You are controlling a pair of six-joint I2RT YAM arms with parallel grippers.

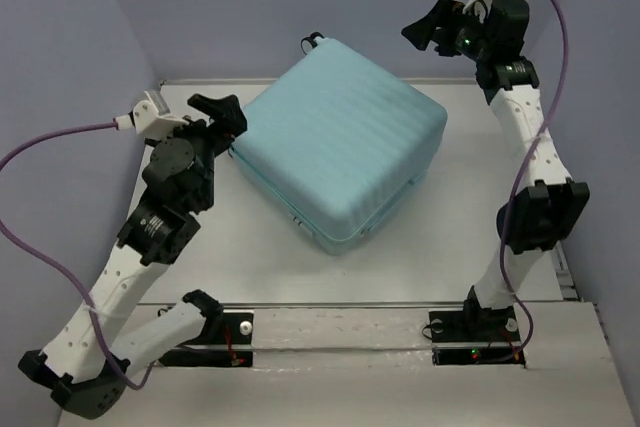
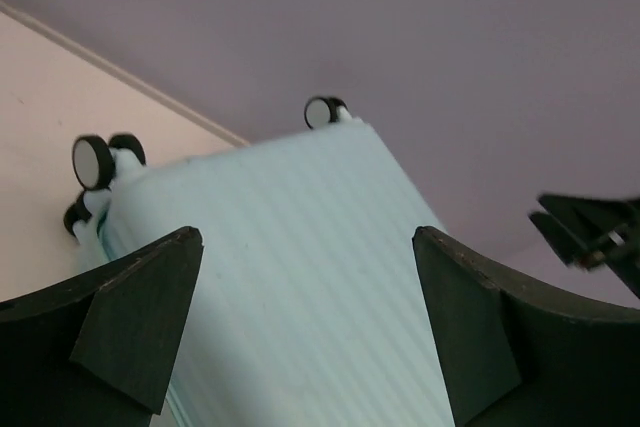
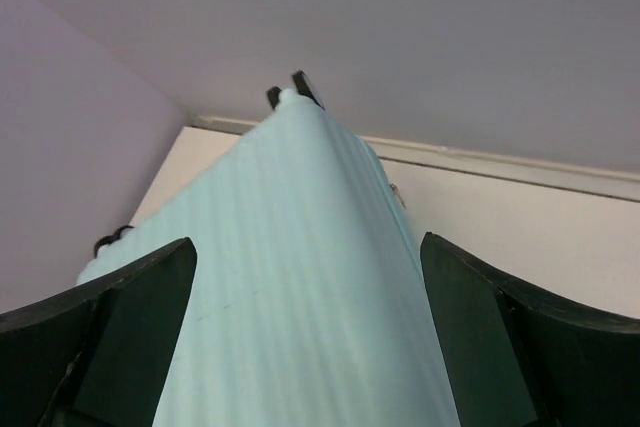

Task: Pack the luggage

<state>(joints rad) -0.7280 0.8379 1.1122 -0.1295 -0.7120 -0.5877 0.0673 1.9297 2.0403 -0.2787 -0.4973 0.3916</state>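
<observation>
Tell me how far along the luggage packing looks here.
Done: the luggage lies closed on the table. In hand: nothing; the left tool and right tool both stand open, gripping nothing. Remaining: apparently little, though its contents are hidden.

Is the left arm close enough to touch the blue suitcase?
Probably yes. The left hand sits open right beside the suitcase, at its left edge, and nothing lies between them.
</observation>
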